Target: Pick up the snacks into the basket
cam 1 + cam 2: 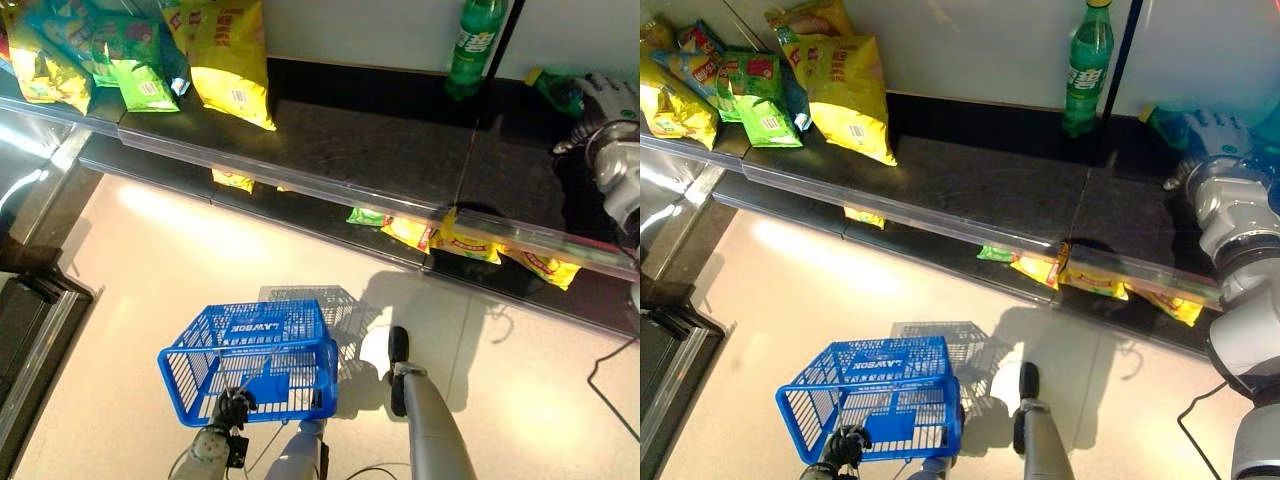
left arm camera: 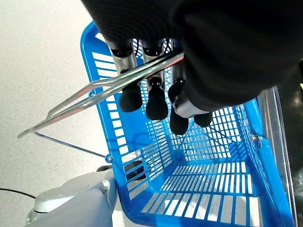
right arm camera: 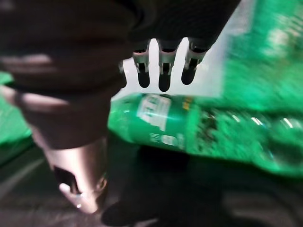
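Curled around the metal handle (image 2: pixel 94 90), the left hand (image 2: pixel 156 97) carries the blue basket (image 1: pixel 255 365) low above the floor. Farther out, the right hand (image 3: pixel 163 71), fingers straight, reaches over a green bottle (image 3: pixel 189 125) lying on the dark shelf (image 1: pixel 380 150), with snack bags (image 1: pixel 230 60) well apart.

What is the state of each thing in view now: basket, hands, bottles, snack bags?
Basket: empty, hanging by its metal handle.
Left hand: fingers curled round that handle.
Right hand: over the shelf, beside a lying green bottle, fingers straight, holding nothing.
Standing green bottle: upright, capped.
Snack bags: on the shelf, untouched.
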Tool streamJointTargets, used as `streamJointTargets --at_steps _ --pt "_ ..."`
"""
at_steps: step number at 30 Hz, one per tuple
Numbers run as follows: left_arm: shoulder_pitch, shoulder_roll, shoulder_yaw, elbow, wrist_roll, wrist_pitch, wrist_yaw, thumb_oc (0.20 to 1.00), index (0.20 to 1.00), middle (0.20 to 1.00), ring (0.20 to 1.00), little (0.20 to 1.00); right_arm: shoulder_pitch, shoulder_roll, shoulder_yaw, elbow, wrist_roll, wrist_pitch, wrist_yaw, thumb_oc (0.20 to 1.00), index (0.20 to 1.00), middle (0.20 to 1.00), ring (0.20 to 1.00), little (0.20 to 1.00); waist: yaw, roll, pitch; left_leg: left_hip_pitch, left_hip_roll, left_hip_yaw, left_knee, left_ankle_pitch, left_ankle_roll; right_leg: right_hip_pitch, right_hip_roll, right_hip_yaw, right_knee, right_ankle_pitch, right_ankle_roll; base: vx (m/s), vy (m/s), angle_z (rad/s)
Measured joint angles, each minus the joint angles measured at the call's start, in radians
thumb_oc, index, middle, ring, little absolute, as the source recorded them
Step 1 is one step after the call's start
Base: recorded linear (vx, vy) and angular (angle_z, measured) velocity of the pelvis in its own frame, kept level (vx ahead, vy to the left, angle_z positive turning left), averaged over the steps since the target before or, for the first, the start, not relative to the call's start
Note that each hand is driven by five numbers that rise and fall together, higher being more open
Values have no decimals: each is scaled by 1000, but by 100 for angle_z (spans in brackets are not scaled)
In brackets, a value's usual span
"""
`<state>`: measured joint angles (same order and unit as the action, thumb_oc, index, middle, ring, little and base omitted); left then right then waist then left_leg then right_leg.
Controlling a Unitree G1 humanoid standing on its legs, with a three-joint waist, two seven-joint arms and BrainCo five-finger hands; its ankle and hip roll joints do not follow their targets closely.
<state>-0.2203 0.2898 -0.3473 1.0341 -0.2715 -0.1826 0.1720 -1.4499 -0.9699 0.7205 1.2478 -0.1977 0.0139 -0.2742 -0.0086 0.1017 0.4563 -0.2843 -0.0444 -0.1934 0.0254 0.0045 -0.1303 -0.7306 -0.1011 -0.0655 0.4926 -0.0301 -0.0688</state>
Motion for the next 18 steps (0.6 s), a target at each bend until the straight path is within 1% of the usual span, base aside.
streamJointTargets --at_steps 1,2,4,5,8,10,14,18 --pt "0 -2 -1 1 0 0 1 200 200 200 200 200 0 8 -33 14 34 -1 -5 1000 1000 1000 1000 1000 0 0 0 1 0 1 0 0 0 0 0 2 0 0 0 12 20 -12" --pt "0 -6 -1 1 0 1 2 200 200 200 200 200 0 13 -66 30 103 -4 -13 1000 1000 1000 1000 1000 -2 5 -3 4 -1 2 -2 0 0 1 0 4 0 0 0 6 13 -8" --pt "0 -8 -5 1 0 1 3 200 200 200 200 200 -1 13 -105 39 194 -10 -20 1000 1000 1000 1000 1000 -1 6 -3 9 -3 3 -2 0 0 3 1 8 2 0 0 13 11 -6" --pt "0 -8 -5 2 0 1 3 200 200 200 200 200 -1 13 -154 48 254 -16 -23 1000 1000 1000 1000 1000 -1 7 -4 12 -4 3 -3 0 0 3 1 10 3 0 0 0 0 0" --pt "0 -9 -6 5 0 1 4 200 200 200 200 200 -4 12 -173 55 333 -16 -35 1000 1000 1000 1000 1000 -1 7 -4 14 -8 7 -3 0 0 3 1 16 6 1 1 15 15 -3" --pt "0 -9 -7 7 2 2 5 200 200 200 200 200 -1 13 -232 55 419 -31 -38 1000 1000 1000 1000 1000 0 8 -4 20 -11 23 -3 0 0 3 1 26 9 1 2 12 15 -9" --pt "0 -9 -25 6 3 4 18 200 200 200 200 200 -1 14 -240 55 511 -38 -40 1000 1000 1000 1000 1000 -2 11 -6 23 -12 28 -3 0 0 3 2 32 8 3 5 5 -3 -4" --pt "0 -11 -25 5 3 4 24 200 200 200 200 200 -1 14 -231 61 523 -34 -29 1000 1000 1000 1000 1000 -1 12 -7 23 -11 28 -4 0 0 1 5 33 9 4 6 0 0 0"
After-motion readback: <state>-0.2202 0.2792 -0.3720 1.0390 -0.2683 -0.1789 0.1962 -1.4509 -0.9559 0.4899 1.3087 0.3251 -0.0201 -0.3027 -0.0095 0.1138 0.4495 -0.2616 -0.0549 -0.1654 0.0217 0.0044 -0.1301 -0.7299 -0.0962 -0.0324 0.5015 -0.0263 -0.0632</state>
